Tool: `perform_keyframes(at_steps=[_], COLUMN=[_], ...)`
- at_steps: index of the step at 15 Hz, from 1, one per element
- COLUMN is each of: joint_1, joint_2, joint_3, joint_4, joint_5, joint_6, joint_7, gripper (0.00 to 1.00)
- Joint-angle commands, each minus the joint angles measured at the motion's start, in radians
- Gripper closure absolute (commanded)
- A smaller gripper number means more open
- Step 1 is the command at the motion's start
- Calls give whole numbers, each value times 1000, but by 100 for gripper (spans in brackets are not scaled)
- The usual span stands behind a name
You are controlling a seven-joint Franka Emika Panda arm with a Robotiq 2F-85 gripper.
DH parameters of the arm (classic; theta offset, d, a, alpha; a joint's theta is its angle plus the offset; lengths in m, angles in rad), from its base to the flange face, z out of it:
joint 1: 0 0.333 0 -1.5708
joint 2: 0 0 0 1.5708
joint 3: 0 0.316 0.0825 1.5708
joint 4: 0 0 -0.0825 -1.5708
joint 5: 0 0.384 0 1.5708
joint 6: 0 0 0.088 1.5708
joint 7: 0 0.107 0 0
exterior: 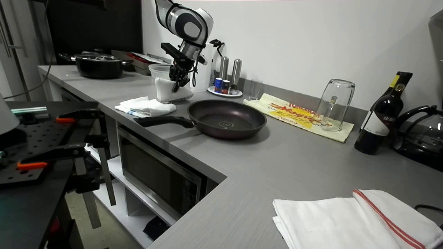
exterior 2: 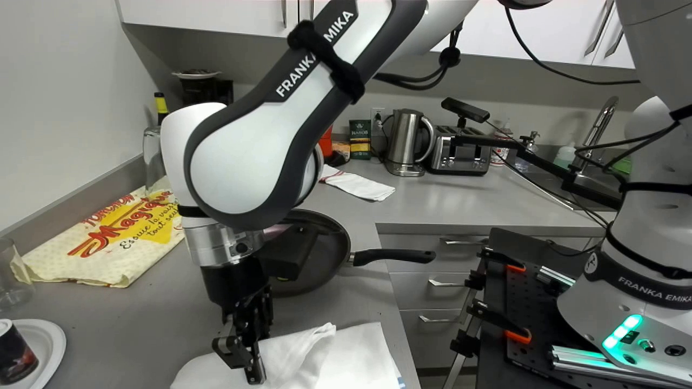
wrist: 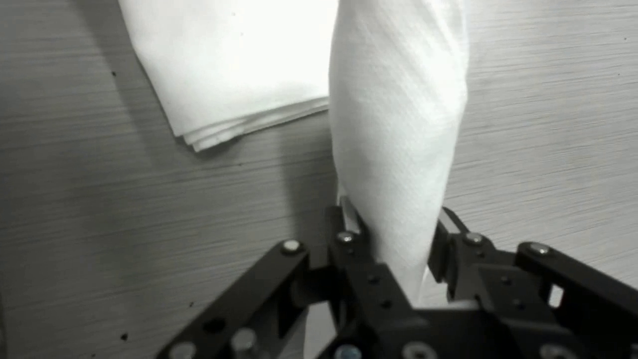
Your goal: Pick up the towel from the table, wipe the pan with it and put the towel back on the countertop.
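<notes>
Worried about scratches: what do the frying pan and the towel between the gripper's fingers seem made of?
Frying pan: probably coated metal, dark and semi-glossy; its smooth inside reflects light. Towel: perhaps cotton, matte; a fine weave and soft folds show.

In an exterior view, pan (exterior: 226,121) sits on bench (exterior: 249,162), handle (exterior: 164,120) pointing left. Towel (exterior: 169,90) left of pan, behind handle, part of it raised in gripper (wrist: 398,222); folded fabric (exterior: 148,106) just in front, can't tell if same piece. Tub (exterior: 160,71) behind towel, pot (exterior: 100,66) far left. Behind pan: plate (exterior: 211,90) with cans (exterior: 225,86) on it, glass (exterior: 256,89) right of plate. Farther right: flat cloth (exterior: 294,117) with jug (exterior: 335,103) on it, then bottle (exterior: 382,114), then carafe (exterior: 424,138) at far right. Dishcloth (exterior: 346,221) at front right. Microwave (exterior: 159,173) on shelf (exterior: 114,167) under bench. In an exterior view, kettle (exterior 2: 404,143) stands left of toaster (exterior 2: 462,154), dishcloth before kettle, to its left; pan between dishcloth and gripper.
</notes>
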Motion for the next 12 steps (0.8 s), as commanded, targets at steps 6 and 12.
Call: perform_keyframes(at_steps=[6,12], joint_1=[-73,-115], joint_2=[-194,-526], joint_3=[22,-35], joint_4=[-150,-473], joint_5=[26,-87], joint_6=[-66,-17], joint_7=[-85,-169], gripper=[1,0])
